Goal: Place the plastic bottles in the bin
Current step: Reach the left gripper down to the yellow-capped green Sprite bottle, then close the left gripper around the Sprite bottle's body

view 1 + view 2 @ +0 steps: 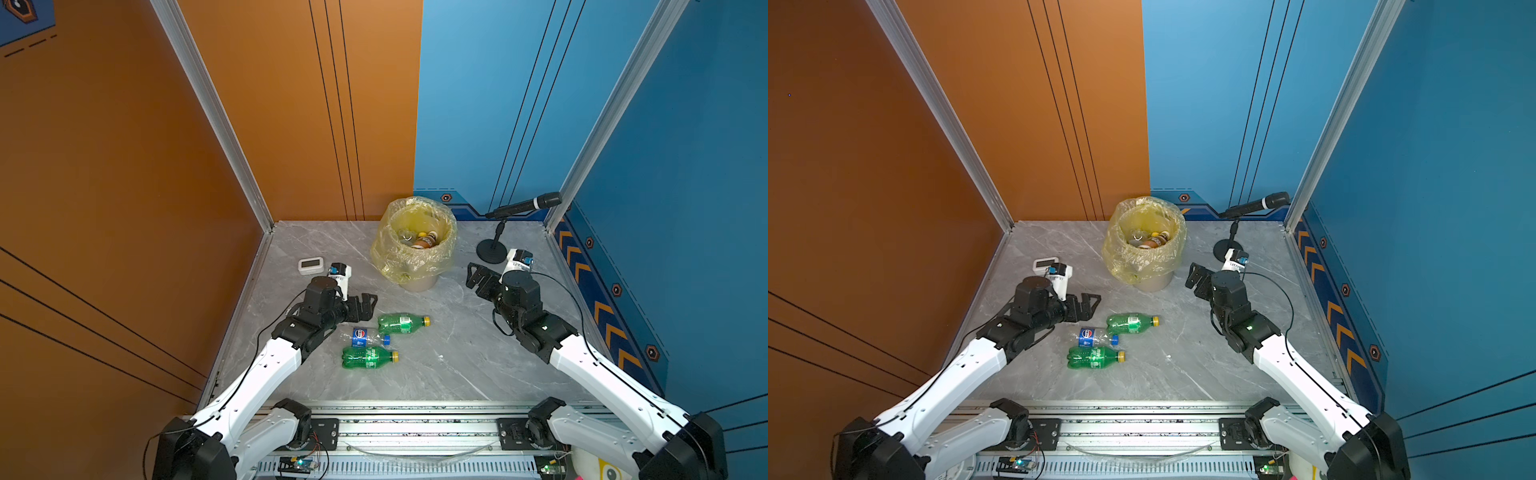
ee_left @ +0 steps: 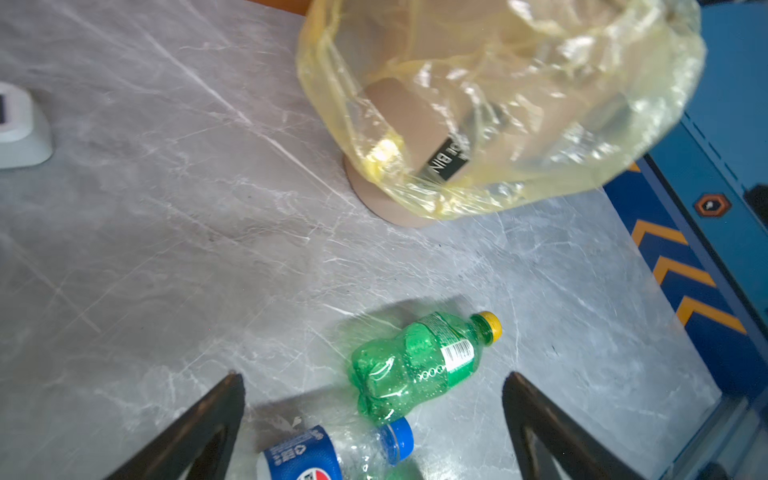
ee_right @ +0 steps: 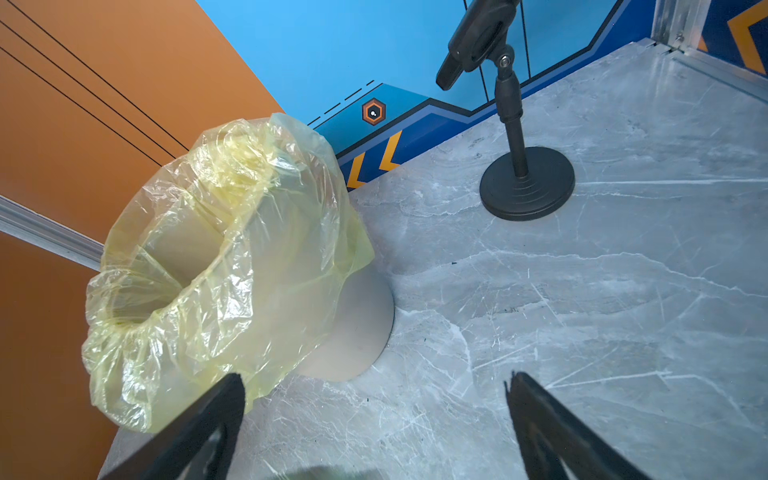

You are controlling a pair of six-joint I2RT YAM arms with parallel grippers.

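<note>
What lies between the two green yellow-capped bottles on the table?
The clear blue-label Pepsi bottle, on its side, between the farther green bottle and the nearer green bottle; both top views show it.

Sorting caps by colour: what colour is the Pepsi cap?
Pepsi cap: blue, clearest in the left wrist view.

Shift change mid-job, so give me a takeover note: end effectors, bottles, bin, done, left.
Left end effector: open, empty, well above the grey marble table.
Right end effector: open, empty, beside the round beige bin with yellow plastic liner.
Lying near the left one: far green yellow-capped plastic bottle, clear blue-label Pepsi bottle, near green yellow-capped plastic bottle.
Done: brown coffee bottle plus more in the bin; count unclear.
Left: those three.
</note>
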